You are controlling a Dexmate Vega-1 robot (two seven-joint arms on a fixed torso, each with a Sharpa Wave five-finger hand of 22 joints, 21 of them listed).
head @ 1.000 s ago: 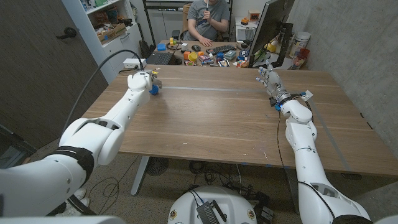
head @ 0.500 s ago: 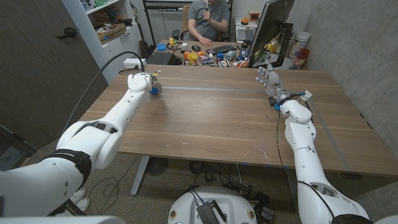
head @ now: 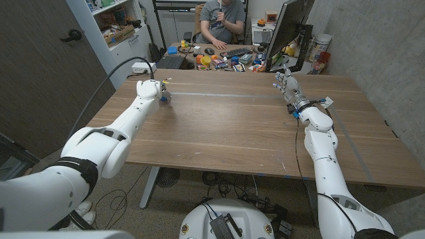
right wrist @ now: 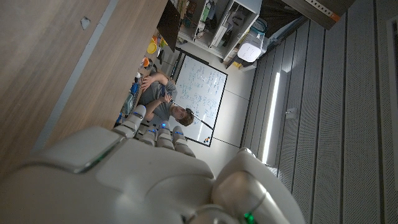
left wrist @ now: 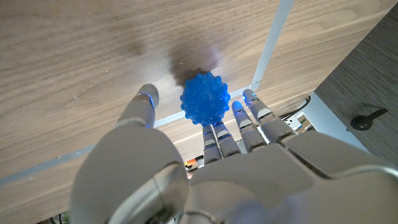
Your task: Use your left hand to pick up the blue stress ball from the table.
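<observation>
Our left hand (left wrist: 186,168) hovers over the spiky blue ball (left wrist: 205,98), fingers apart around it; likely soft, light, best cupped around its middle.

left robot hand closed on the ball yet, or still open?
Open. In the left wrist view the left robot hand has fingers and thumb spread either side of the blue stress ball; whether they touch it, cannot tell.

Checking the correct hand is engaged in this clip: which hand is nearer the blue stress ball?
Left. The left hand is right at the blue stress ball, fingers on either side of it. The right hand is far across the wooden table, near its opposite edge.
</observation>
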